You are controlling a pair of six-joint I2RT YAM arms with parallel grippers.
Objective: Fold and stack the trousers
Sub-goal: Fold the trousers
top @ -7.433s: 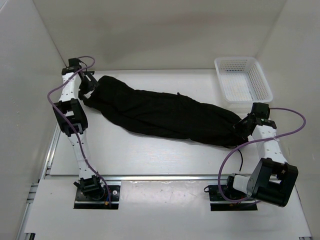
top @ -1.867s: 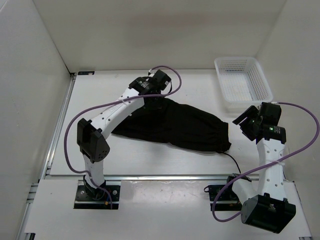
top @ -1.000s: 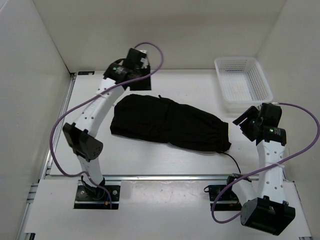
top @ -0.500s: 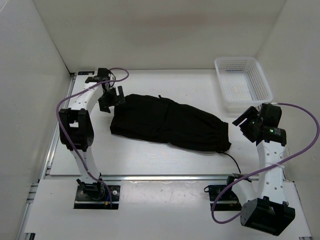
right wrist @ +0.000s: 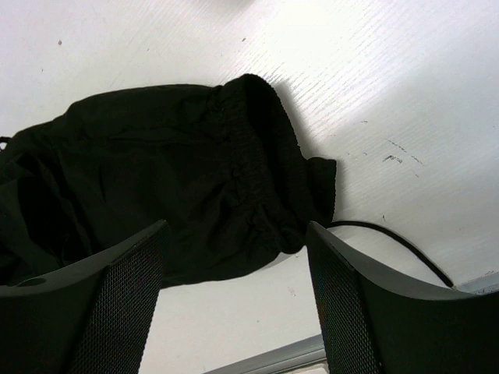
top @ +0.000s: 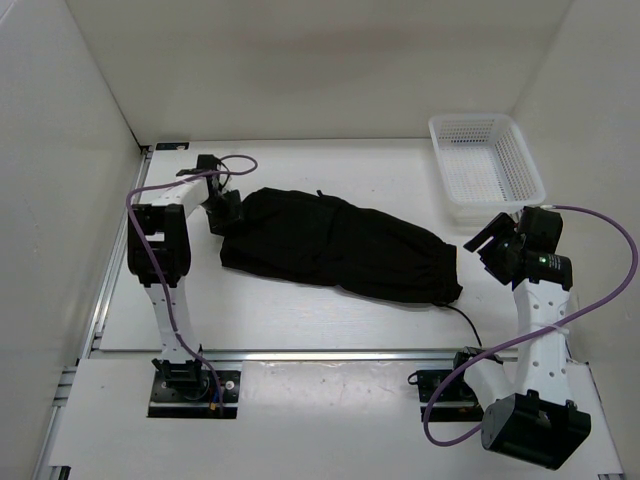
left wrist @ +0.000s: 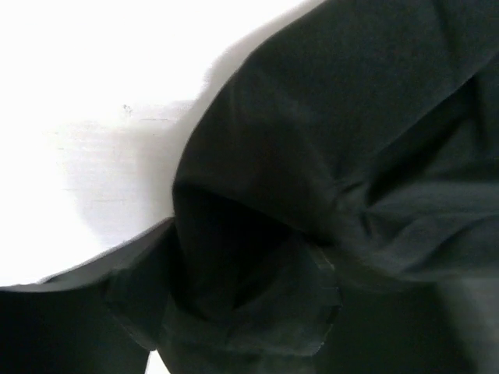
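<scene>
The black trousers [top: 340, 245] lie folded over into a short, wrinkled bundle across the middle of the table. My left gripper [top: 222, 212] sits low at their left end. In the left wrist view dark fabric [left wrist: 351, 117] fills the picture and a fold of it lies between the dim fingers of that gripper [left wrist: 234, 296]; whether they pinch it is too dark to tell. My right gripper [top: 492, 243] hovers open just right of the gathered waistband end [right wrist: 249, 156], its mesh-padded fingers [right wrist: 117, 312] holding nothing.
A white mesh basket [top: 487, 160] stands at the back right corner. A thin black drawstring [right wrist: 390, 241] runs on the table from the waistband. White walls enclose the table on three sides, and a metal rail [top: 330, 355] lines its near edge.
The left arm swung from high over the back of the table down to the trousers' left end. Before that, the trousers were stretched out longer and the right gripper opened and rose.
</scene>
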